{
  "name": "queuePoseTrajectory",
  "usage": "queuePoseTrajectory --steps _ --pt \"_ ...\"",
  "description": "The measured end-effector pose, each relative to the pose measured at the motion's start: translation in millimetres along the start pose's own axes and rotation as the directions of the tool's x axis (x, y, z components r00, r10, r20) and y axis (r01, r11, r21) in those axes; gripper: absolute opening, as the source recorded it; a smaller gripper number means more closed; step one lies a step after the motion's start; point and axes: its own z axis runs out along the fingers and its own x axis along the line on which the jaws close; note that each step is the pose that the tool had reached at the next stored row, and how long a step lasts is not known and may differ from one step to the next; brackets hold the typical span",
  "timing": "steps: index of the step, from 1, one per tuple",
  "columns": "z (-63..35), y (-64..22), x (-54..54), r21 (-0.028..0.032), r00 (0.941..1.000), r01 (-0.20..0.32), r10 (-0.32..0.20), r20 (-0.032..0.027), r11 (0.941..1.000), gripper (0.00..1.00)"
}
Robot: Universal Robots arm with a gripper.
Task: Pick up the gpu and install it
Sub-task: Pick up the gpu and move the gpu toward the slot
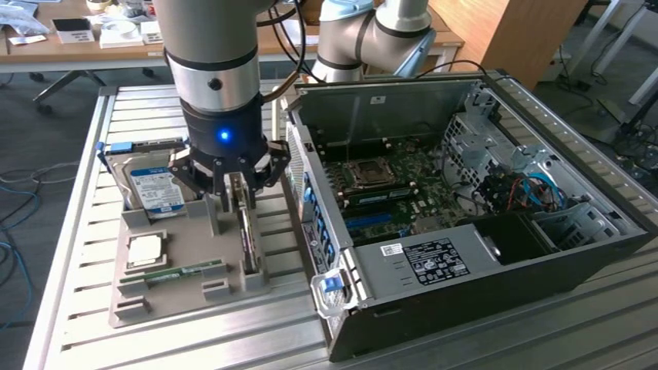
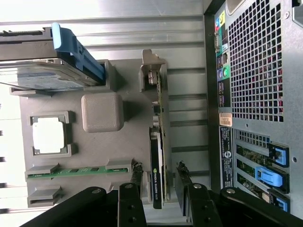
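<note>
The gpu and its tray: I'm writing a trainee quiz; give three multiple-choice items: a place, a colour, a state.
1. Where is the gpu? A in the motherboard slot; B on edge in the grey tray; C atop the case.
2. The hard drive's carrier is: A red; B blue; C yellow.
3. The fingers are: A shut on the gpu; B open above the processor; C open, straddling the gpu.
Answers: B, it stands in a tray slot; B, blue plastic; C, gaps show beside the card.
</note>
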Motion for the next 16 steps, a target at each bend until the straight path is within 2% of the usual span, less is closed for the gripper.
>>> queuePoseTrajectory --steps 4,16 --pt "3.3 -0.2 0.1 0.0 1.0 0.0 0.0 0.0 1.0 0.42" --pt "23.0 -1.0 0.5 0.0 1.0 0.0 0.0 0.0 1.0 0.42"
